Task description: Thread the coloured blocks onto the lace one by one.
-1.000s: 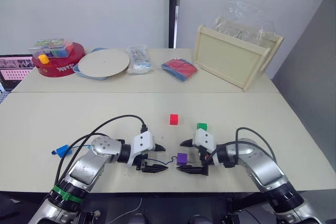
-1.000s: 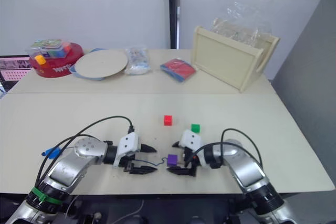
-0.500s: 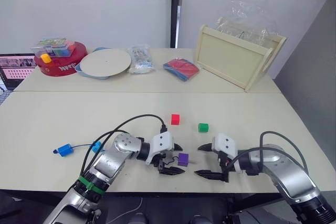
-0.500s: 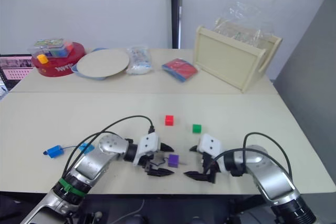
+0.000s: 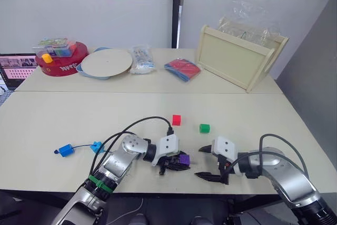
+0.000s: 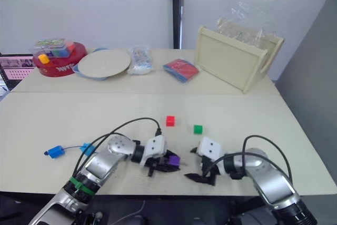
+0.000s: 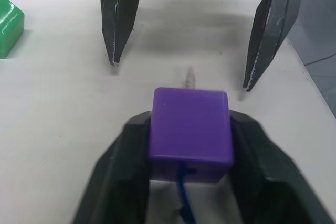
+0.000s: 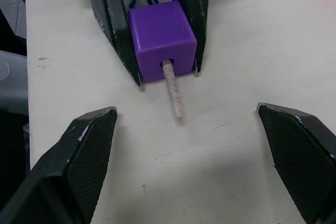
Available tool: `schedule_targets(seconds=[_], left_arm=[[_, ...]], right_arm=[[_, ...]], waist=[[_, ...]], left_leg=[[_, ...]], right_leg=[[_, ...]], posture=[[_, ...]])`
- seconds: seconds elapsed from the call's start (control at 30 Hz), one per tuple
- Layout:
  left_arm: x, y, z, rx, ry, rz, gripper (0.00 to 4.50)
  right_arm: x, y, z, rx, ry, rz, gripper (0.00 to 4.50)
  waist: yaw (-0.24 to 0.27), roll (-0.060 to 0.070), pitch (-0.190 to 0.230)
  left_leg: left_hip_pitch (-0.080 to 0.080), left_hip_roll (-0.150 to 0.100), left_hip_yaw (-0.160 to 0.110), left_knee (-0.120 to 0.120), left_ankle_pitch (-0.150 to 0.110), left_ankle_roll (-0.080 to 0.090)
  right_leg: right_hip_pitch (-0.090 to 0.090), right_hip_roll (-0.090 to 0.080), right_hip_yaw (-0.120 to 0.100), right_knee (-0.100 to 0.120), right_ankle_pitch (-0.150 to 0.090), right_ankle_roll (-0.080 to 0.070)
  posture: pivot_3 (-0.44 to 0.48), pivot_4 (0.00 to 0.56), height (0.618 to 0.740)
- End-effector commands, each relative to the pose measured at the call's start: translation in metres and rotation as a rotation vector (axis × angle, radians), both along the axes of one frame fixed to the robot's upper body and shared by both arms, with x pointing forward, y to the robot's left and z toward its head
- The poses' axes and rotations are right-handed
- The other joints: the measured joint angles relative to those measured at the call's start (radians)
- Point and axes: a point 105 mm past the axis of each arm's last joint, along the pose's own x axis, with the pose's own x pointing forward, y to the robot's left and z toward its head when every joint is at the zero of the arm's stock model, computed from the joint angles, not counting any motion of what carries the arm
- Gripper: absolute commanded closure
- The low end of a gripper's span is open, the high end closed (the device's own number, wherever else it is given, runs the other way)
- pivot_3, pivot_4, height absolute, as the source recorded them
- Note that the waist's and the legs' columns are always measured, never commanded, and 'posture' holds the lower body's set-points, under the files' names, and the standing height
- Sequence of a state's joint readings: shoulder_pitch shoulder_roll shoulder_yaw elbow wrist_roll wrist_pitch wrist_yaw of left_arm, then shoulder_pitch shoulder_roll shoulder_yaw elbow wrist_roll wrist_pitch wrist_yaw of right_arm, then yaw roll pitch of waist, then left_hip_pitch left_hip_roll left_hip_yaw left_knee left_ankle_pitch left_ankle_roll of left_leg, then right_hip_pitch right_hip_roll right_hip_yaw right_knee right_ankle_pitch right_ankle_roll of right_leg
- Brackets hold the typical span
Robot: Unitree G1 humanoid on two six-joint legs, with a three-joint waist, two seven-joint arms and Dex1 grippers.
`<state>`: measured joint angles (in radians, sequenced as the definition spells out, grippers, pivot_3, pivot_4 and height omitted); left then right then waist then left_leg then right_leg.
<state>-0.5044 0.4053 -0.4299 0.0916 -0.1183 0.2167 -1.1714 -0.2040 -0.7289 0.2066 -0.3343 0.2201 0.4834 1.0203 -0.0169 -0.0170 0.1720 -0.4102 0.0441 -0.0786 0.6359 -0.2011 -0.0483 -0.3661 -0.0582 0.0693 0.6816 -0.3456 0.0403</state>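
The left gripper (image 8: 152,24) pinches the purple block (image 8: 161,32) on the table (image 5: 79,114). The lace (image 7: 184,203) passes through the block; its pale tip (image 8: 173,95) protrudes toward the right gripper (image 5: 210,163), whose fingers are spread, at 3 o'clock of the block.
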Motion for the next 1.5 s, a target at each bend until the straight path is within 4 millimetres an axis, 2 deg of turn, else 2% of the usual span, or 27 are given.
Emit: schedule_targets(seconds=[0.03,0.23,0.33,0.37,0.57,0.67,0.87,0.97,1.03,1.17,1.2,1.27,1.37,1.43,1.5], left_arm=[[-0.003,0.001,0.005,-0.008,-0.021,-0.024,3.3],[-0.005,0.001,0.005,-0.004,-0.017,-0.024,3.3],[-0.004,0.002,0.004,0.0,-0.016,-0.022,3.3],[-0.004,0.002,0.004,0.0,-0.015,-0.021,3.3],[-0.002,0.005,0.004,0.004,-0.015,-0.006,3.3],[-0.002,0.02,0.005,0.022,-0.015,0.027,3.3],[-0.002,0.079,0.011,0.089,-0.018,0.157,3.3],[-0.004,0.116,0.016,0.127,-0.007,0.24,3.3],[-0.006,0.144,0.016,0.173,0.003,0.298,3.3],[-0.007,0.219,0.007,0.36,-0.029,0.435,3.3],[-0.008,0.231,0.007,0.384,-0.034,0.454,3.3],[-0.009,0.248,0.007,0.422,-0.052,0.474,3.3],[-0.011,0.26,0.007,0.454,-0.075,0.472,3.3],[-0.011,0.259,0.013,0.404,-0.072,0.494,2.25],[-0.005,0.252,0.025,0.346,-0.113,0.517,1.64]], right_arm=[[-0.001,0.006,0.009,0.016,-0.046,0.034,1.16],[-0.001,0.01,0.009,0.011,-0.058,0.054,3.17],[0.001,0.011,0.01,0.009,-0.063,0.058,4.31],[0.002,0.011,0.01,0.01,-0.065,0.061,4.5],[0.002,0.013,0.011,0.012,-0.07,0.078,4.5],[0.002,0.012,0.013,0.014,-0.076,0.091,4.5],[0.007,0.008,0.013,0.015,-0.084,0.092,4.5],[0.007,0.009,0.011,0.021,-0.082,0.098,4.5],[0.006,0.009,0.011,0.024,-0.081,0.103,4.5],[0.007,0.011,0.012,0.033,-0.08,0.116,4.5],[0.007,0.012,0.012,0.034,-0.079,0.121,4.5],[0.007,0.014,0.012,0.04,-0.079,0.128,4.5],[0.007,0.016,0.012,0.044,-0.079,0.134,4.5],[0.009,0.02,0.012,0.053,-0.081,0.14,4.5],[0.01,0.023,0.012,0.059,-0.082,0.146,4.5]], waist=[[0.0,0.0,0.0],[0.0,0.0,0.0],[0.0,0.0,0.0],[0.0,0.0,0.0],[0.0,0.0,0.0],[-0.003,0.0,0.0],[-0.022,0.0,0.0],[-0.028,0.0,0.0],[-0.031,0.0,0.0],[-0.03,0.0,0.0],[-0.031,0.001,0.0],[-0.031,0.001,0.0],[-0.031,0.001,0.0],[-0.031,0.001,0.0],[-0.032,0.001,0.0]], left_leg=[[0.0,0.0,0.0,0.0,0.0,0.0],[0.0,0.0,0.0,0.0,0.0,0.0],[0.0,0.0,0.0,0.0,0.0,0.0],[0.0,0.0,0.0,0.0,0.0,0.0],[0.0,0.0,0.0,0.0,0.0,0.0],[0.0,0.0,0.0,0.0,0.0,0.0],[0.002,0.001,0.0,-0.002,0.0,0.0],[0.002,0.002,0.0,-0.002,0.0,0.0],[0.003,0.002,0.0,-0.003,0.0,0.0],[0.004,0.003,0.0,-0.004,0.0,0.0],[0.005,0.003,0.001,-0.004,0.0,0.0],[0.006,0.003,0.001,-0.006,0.0,0.0],[0.006,0.003,0.001,-0.007,0.0,0.0],[0.006,0.003,0.001,-0.007,0.0,0.0],[0.006,0.003,0.001,-0.007,0.0,0.0]], right_leg=[[0.0,0.0,0.0,0.0,0.0,0.0],[0.0,0.0,0.0,0.0,0.0,0.0],[0.0,0.0,0.0,0.0,0.0,0.0],[0.0,0.0,0.0,0.0,0.0,0.0],[0.0,0.0,0.0,0.0,0.0,0.0],[0.0,0.0,0.0,0.0,0.0,0.0],[0.0,0.001,0.0,0.001,0.0,0.0],[0.0,0.001,0.0,0.001,0.0,0.0],[0.0,0.002,0.0,0.001,0.0,0.0],[0.0,0.002,0.0,0.001,0.0,0.0],[0.0,0.002,0.001,0.001,0.0,0.0],[0.0,0.002,0.001,0.001,0.0,0.0],[0.0,0.002,0.001,0.001,0.0,0.0],[0.0,0.001,0.001,0.001,0.0,0.0],[-0.001,0.002,0.001,0.001,0.0,0.0]], posture=[[0.0,0.15,0.74],[0.0,0.15,0.74],[0.0,0.15,0.74],[0.0,0.15,0.74],[0.0,0.15,0.74],[0.0,0.15,0.74],[0.0,0.15,0.74],[0.0,0.15,0.74],[0.0,0.15,0.74],[0.0,0.15,0.74],[0.0,0.15,0.74],[0.0,0.15,0.74],[0.0,0.15,0.74],[0.0,0.15,0.74],[0.0,0.15,0.74]])
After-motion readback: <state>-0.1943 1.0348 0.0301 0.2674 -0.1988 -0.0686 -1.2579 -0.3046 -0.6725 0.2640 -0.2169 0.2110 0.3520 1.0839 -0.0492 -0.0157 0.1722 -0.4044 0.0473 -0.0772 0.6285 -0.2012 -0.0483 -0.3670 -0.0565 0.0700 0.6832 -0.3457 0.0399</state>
